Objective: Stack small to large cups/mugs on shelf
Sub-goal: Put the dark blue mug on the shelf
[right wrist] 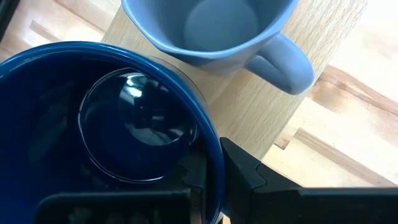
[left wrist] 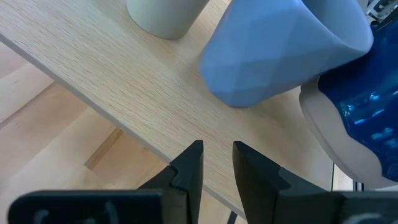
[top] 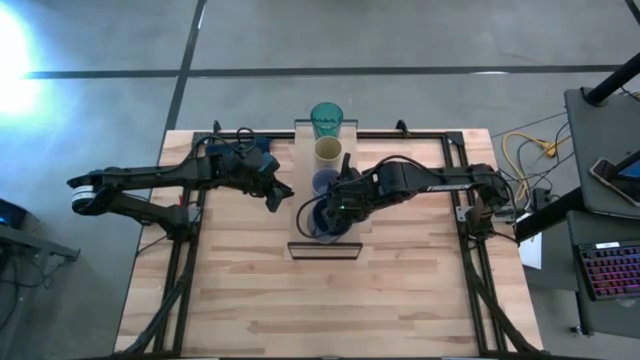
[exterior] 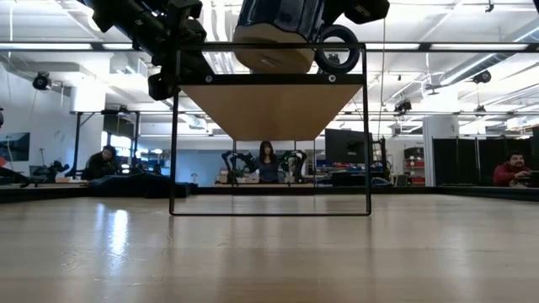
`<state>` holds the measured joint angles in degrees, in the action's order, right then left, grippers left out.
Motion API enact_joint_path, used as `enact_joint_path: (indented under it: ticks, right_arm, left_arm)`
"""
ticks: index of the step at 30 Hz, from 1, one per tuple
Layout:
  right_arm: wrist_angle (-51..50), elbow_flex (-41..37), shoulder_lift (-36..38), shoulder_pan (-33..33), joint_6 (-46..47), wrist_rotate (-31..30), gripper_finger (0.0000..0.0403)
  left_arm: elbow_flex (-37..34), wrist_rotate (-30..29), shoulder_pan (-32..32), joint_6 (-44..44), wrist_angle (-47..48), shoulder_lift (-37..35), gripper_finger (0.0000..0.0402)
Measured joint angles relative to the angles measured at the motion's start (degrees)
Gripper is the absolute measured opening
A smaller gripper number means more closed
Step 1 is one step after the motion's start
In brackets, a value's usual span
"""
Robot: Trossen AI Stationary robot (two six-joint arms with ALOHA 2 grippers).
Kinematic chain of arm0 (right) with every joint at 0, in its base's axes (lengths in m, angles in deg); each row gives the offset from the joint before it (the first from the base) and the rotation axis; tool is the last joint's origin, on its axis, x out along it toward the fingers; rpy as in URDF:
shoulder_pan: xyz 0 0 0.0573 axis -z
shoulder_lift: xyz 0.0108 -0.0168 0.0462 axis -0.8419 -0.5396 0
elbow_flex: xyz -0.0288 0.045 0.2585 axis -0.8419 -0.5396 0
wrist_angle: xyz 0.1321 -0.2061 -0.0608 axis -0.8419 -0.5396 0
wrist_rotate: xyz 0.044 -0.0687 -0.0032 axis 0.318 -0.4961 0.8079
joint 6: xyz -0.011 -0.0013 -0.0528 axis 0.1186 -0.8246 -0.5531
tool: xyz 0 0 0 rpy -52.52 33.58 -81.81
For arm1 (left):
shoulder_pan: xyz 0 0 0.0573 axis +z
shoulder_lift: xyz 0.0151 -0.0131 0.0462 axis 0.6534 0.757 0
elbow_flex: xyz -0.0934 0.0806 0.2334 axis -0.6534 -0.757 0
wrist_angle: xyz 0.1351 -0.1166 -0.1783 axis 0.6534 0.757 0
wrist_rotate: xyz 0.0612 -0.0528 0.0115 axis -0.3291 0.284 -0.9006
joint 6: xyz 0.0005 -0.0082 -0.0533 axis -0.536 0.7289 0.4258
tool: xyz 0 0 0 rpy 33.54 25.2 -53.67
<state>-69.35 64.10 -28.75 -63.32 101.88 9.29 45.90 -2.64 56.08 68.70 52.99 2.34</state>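
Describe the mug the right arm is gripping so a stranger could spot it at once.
Find the narrow light-wood shelf raised over the middle of the table, where four vessels stand in a row. At the near end of that row is the dark navy mug, its rim pinched by the right end effector. It is the widest and darkest, next to the pale blue-grey mug.

1. The shelf (top: pixel 325 247), a narrow light-wood board on a thin dark frame, stands on the slatted wooden table (top: pixel 240 290).
2. Four vessels stand in a row along the shelf.
3. The teal tumbler (top: pixel 326 119) is at its far end.
4. Next to the tumbler come the cream cup (top: pixel 328 151), the pale blue mug (top: pixel 325 181) and the dark navy mug (top: pixel 322 222).
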Motion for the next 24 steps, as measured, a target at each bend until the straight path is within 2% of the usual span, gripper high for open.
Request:
enact_joint_path:
  ticks: [10,24]
  right_arm:
    - [0.0,-0.1,0.0,0.0,1.0,-1.3,0.0023]
    - [0.2,-0.4,0.0,0.0,1.0,0.4,0.0033]
  left_arm:
    - [0.0,0.0,0.0,0.0,0.0,0.0,0.0073]
    - [0.0,0.0,0.0,0.0,0.0,0.0,0.0073]
